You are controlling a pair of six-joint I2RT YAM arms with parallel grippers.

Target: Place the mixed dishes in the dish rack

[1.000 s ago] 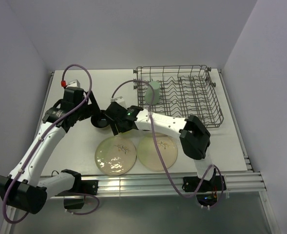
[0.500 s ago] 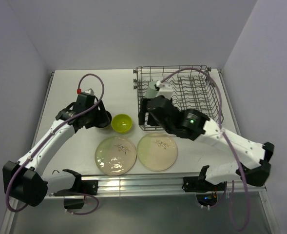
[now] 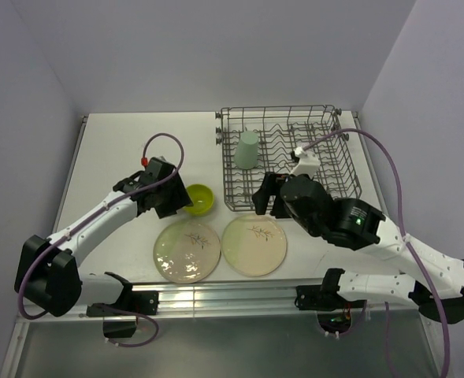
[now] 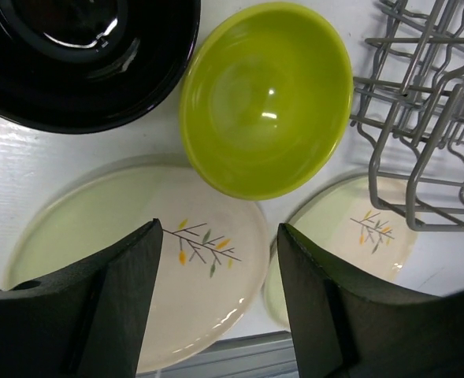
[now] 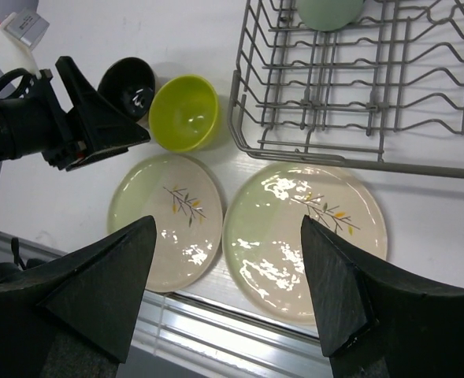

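- The dish rack [image 3: 295, 161] sits on the counter [image 3: 121, 150], toward its far right.
- A mint cup [image 3: 246, 150] is inside the rack, in its left part near the far side. Whether its mouth faces up or down is unclear.
- A lime bowl [image 4: 267, 98] stands upright on the counter, just left of the rack's near left corner.
- A dark cup [image 4: 82, 47] stands right beside the bowl on its left. From above, the left arm hides it.
- Two cream plates lie flat side by side at the near edge of the counter.
- The left plate [image 3: 187, 250] is in front of the bowl.
- The right plate [image 3: 254, 245] is in front of the rack's near left corner.
- The left claw [image 4: 217, 232] hangs behind the left plate, close to the bowl and the dark cup. Its fingers [image 4: 98, 315] are spread apart and hold nothing.
- The right claw [image 5: 228, 236] hangs above the rack's front edge. Its jaws are wide apart and empty.
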